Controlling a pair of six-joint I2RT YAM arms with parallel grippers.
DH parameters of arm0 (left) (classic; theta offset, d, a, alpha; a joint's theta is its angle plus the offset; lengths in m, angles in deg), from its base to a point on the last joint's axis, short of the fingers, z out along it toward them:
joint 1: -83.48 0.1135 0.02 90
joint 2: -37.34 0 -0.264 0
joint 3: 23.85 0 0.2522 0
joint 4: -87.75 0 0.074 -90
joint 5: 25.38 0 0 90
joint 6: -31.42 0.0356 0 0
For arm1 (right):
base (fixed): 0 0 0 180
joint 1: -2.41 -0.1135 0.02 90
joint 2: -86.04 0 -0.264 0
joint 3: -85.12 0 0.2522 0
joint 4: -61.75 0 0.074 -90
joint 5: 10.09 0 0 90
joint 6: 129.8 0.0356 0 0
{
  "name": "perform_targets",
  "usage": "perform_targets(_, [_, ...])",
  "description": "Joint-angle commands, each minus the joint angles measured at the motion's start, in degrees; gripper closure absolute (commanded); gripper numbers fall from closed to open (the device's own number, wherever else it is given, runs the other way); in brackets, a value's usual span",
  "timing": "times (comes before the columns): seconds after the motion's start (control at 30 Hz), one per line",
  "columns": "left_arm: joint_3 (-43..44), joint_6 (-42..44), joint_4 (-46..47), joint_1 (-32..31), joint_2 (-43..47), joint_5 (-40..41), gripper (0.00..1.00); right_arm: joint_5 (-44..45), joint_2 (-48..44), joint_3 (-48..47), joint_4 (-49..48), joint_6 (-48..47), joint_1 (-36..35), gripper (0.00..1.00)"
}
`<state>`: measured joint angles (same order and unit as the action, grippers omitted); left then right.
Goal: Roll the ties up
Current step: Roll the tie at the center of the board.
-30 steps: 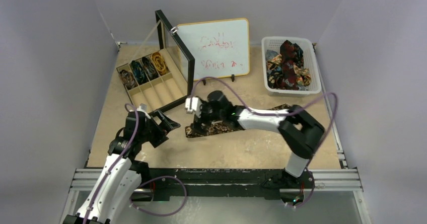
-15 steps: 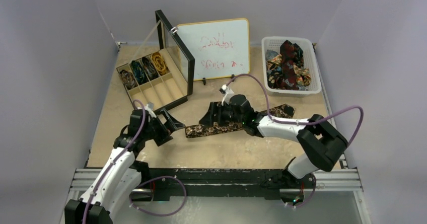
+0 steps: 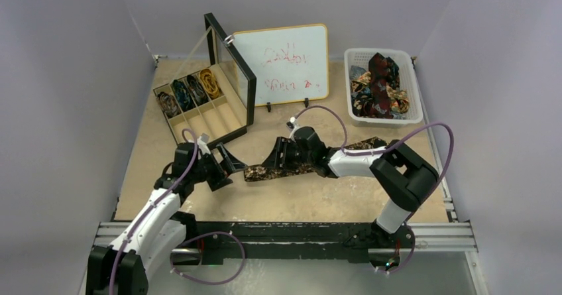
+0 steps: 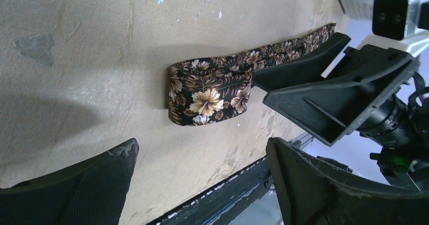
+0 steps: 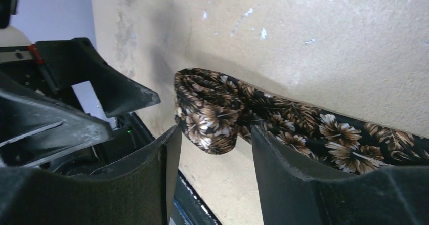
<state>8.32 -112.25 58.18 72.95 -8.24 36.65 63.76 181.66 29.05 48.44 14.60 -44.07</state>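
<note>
**Top view.** One brown flowered tie (image 3: 265, 172) lies stretched across the surface (image 3: 311, 199), its left end doubled over. The right pincer (image 3: 276, 157) sits low over that end. The left pincer (image 3: 228, 168) is just beside it, facing in. Four rolled ties (image 3: 189, 91) sit in the open box (image 3: 215, 119) at far left, and loose ties (image 3: 379, 86) fill the basket (image 3: 378, 51) at far right. Step in hand, as I judge it: starting the roll at the doubled end.

**Left wrist.** My left pincer is spread wide and holds nothing; the folded end lies ahead of it, apart. This view shows the fold as raised, which the top view blurs.

**Right wrist.** The jaws stand half apart, straddling the end, and I see no pinch on the cloth. Only here does the end read as a loose first coil.

**Next, my call.** Nip the coil and turn it along the strip while the left steadies the fabric. Risk: the coil springs open.
</note>
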Motion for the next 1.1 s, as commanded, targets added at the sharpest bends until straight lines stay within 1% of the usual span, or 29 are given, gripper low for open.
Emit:
perform_targets(0.0, [-0.3,1.8,3.8,0.3,-0.8,-2.2,0.06,-0.1,0.9,-2.4,1.4,0.9,-0.2,0.45])
perform_targets(0.2, [-0.4,2.3,4.8,0.3,-1.7,-2.7,0.09,-1.9,3.3,-2.9,0.4,0.7,-0.2,0.54])
perform_targets(0.37, [-0.6,3.3,5.5,0.3,-3.2,-3.1,0.1,-2.5,4.3,-2.7,-0.3,0.7,-0.2,0.54])
perform_targets(0.6, [-1.2,3.9,7.4,0.3,-5.3,-4.3,0.12,-1.3,5.7,-3.0,3.0,0.2,-0.2,0.62])
perform_targets(0.7, [-1.4,4.2,7.8,0.3,-5.8,-4.7,0.13,-1.2,4.9,-3.0,2.8,-0.5,-0.2,0.61])
perform_targets(0.83, [-1.5,4.3,8.1,0.3,-5.8,-5.1,0.14,-1.2,2.4,-3.3,1.6,-1.6,-0.1,0.54])
perform_targets(0.9, [-1.5,4.3,8.0,0.3,-5.8,-5.1,0.14,-1.2,1.4,-3.3,1.9,-1.9,-0.2,0.53])
perform_targets(1.07, [-1.8,4.6,8.2,0.3,-5.8,-5.1,0.14,-2.8,1.3,-1.8,-0.4,-0.3,-0.2,0.52])
